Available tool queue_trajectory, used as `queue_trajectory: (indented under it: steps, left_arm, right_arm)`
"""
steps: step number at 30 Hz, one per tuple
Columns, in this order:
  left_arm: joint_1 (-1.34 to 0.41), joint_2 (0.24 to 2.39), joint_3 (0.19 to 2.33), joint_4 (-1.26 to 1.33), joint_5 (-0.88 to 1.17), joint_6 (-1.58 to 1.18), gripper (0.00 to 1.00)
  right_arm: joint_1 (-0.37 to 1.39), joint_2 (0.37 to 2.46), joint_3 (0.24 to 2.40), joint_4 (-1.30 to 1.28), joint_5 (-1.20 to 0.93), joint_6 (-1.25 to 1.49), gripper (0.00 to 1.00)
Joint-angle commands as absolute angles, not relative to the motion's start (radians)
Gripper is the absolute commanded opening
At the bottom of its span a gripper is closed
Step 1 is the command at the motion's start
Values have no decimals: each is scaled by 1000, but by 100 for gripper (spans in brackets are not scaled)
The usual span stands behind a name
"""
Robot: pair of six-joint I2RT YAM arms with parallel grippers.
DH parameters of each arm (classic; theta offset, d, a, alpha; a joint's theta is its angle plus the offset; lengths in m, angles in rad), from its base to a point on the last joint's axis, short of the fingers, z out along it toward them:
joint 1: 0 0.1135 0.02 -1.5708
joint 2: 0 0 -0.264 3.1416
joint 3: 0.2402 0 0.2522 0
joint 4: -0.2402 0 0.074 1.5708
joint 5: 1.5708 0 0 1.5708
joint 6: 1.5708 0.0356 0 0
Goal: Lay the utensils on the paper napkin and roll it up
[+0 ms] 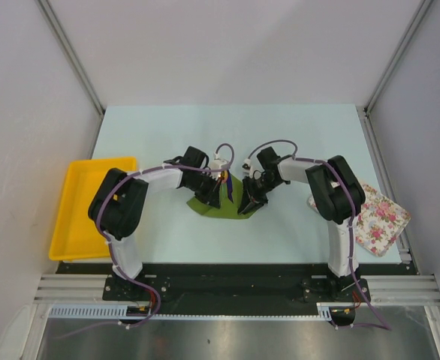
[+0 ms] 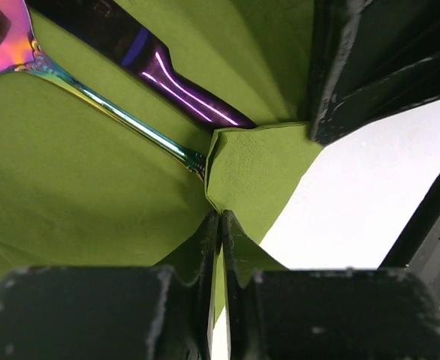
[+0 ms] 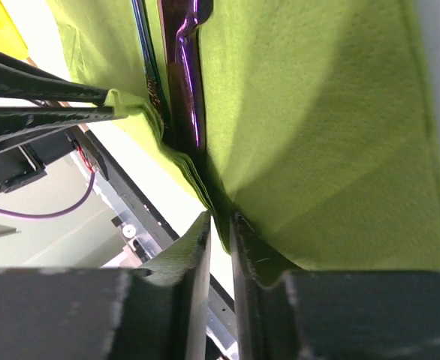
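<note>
We note: olive-green square paper napkin [image 2: 70,187] matt, finely dimpled; slim metal utensils [image 2: 130,124] mirror-glossy, rainbow and dark purple sheen; yellow plastic tray [image 1: 77,225] smooth; left gripper [image 2: 220,221] matt black, scuffed.

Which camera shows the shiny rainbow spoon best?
The left wrist view: the spoon shows its rainbow head and handle on the green napkin. The right wrist view shows only a handle sliver; from above it's tiny.

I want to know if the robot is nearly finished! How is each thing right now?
paper napkin, not rolled, one corner folded over the handle ends
utensils, lying side by side on the napkin
left gripper, shut on the napkin's edge
right gripper, jaws narrowly apart around the napkin's edge, grip unclear
yellow tray, lying flat, far left
floral cloth, lying flat, far right
</note>
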State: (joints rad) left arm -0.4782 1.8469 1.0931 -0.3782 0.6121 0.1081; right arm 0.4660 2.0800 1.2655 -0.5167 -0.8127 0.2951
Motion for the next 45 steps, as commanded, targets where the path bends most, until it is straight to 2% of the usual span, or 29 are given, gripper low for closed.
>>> queue_trajectory:
  steps: [1, 7, 18, 31, 40, 45]
  left_arm:
    - [-480, 1855, 1124, -370, 609, 97, 8]
    - [-480, 1862, 1118, -368, 584, 89, 5]
    - [-480, 1870, 1123, -370, 581, 81, 5]
    - [-469, 1825, 1088, -365, 626, 67, 18]
    - [-469, 1856, 1097, -362, 614, 69, 10]
    - [-469, 1858, 1100, -364, 614, 68, 10]
  right_arm:
    - [440, 2004, 1269, -526, -778, 287, 24]
    - [455, 1933, 1238, -500, -833, 288, 24]
    - [500, 2045, 1249, -454, -827, 305, 20]
    - [482, 2109, 1256, -465, -779, 316, 13]
    - [491, 2031, 1295, -471, -756, 342, 13]
    - [502, 1981, 1315, -472, -618, 365, 13]
